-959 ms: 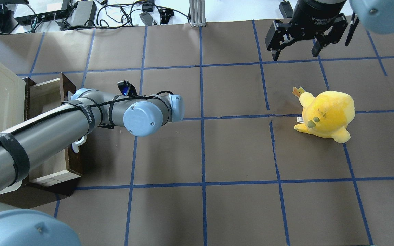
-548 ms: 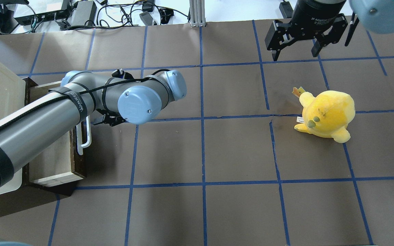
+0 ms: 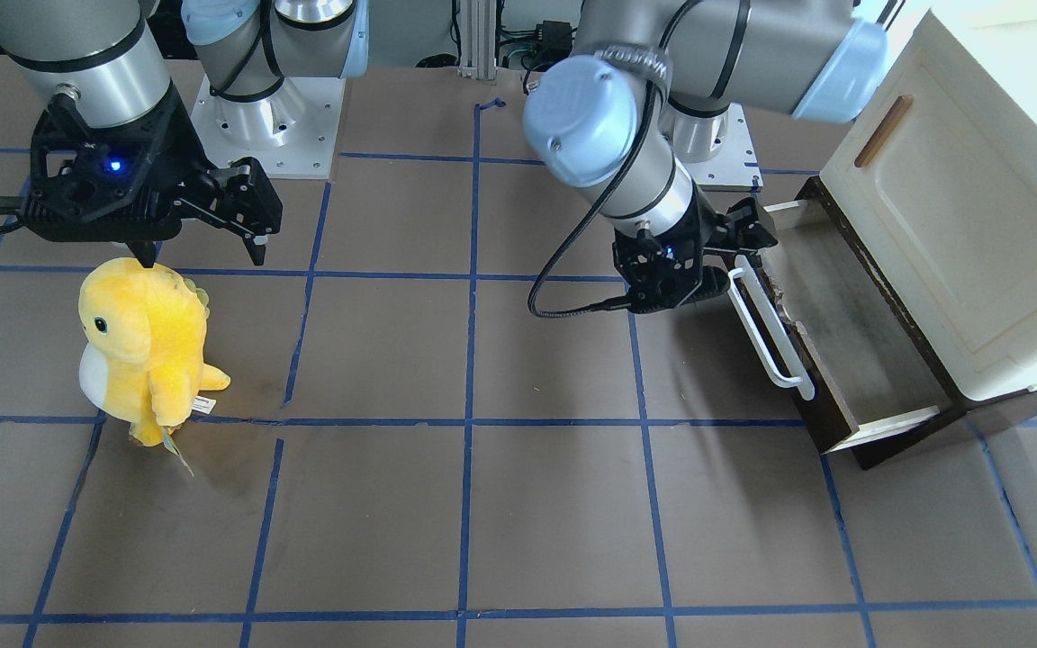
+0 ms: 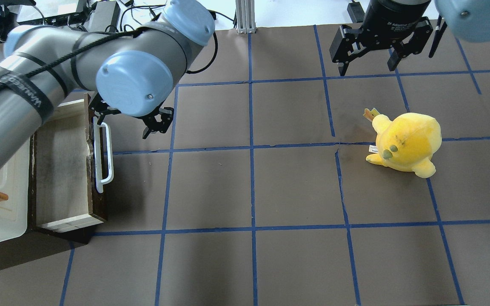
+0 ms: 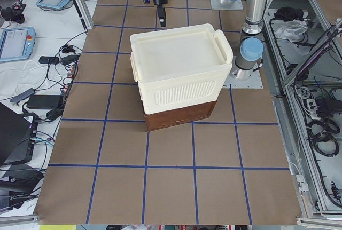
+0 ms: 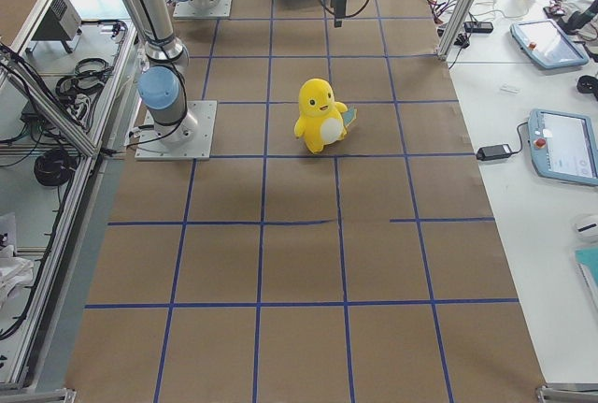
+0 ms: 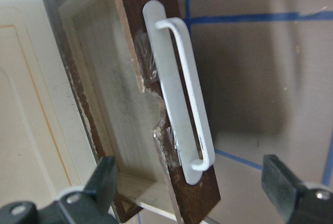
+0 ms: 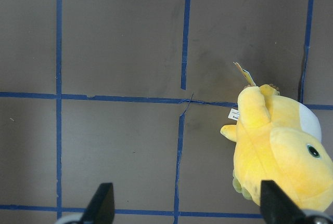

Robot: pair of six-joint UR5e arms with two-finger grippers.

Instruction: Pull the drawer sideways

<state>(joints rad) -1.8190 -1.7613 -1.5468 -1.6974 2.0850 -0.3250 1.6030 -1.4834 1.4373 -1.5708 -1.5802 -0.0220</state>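
Plainly, left jaws and right jaws gape empty; yellow plush (image 4: 406, 142) stands far from open drawer (image 4: 64, 170).

brown paper covers the table (image 4: 296, 191), ruled into squares by blue tape (image 4: 252, 187); the paper is torn near the middle (image 4: 337, 151); beyond the far edge lies a white bench (image 4: 287, 12) with black power boxes (image 4: 53, 19) and loose cables (image 4: 151, 17); an aluminium post (image 4: 245, 17) stands at that edge; white side desks (image 6: 542, 263) hold grey control screens (image 6: 565, 146); cable coils (image 5: 320, 112) hang in a metal frame; light is bright and even, shadows soft
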